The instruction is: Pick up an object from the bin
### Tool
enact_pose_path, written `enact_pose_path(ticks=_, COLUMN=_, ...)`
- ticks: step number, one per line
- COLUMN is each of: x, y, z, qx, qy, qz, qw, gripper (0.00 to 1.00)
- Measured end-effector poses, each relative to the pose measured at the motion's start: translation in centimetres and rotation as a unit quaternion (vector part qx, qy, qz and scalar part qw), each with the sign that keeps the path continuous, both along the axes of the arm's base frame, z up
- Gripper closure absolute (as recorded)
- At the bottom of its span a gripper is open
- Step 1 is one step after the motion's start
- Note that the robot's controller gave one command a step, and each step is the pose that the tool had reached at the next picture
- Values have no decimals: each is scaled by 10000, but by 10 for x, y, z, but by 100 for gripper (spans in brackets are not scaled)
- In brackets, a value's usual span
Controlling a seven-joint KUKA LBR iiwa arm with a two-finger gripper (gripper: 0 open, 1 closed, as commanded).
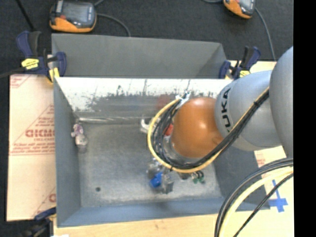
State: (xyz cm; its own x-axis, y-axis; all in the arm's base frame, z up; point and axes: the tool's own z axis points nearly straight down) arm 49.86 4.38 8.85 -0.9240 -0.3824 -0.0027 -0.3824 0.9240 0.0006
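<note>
My gripper (164,178) shows below the orange cover, low over the bin floor near the front wall, right of centre. A small blue thing (156,182) lies right at its left side, touching or nearly touching it. Whether the gripper holds the blue thing cannot be seen. A small green thing (199,179) lies on the floor just to its right. A whitish piece (144,125) peeks out behind the cables, farther back.
A small pale pink and grey figure (79,135) lies alone at the bin's left wall. The arm with its cover and cables hides the right middle of the bin. The front wall is close to the gripper.
</note>
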Motion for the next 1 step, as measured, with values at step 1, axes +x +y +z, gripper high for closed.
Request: enact_pose_path(ticks=1, x=-3, y=20, z=132, qx=-2, qy=-46, qz=127, qw=9999, gripper=100)
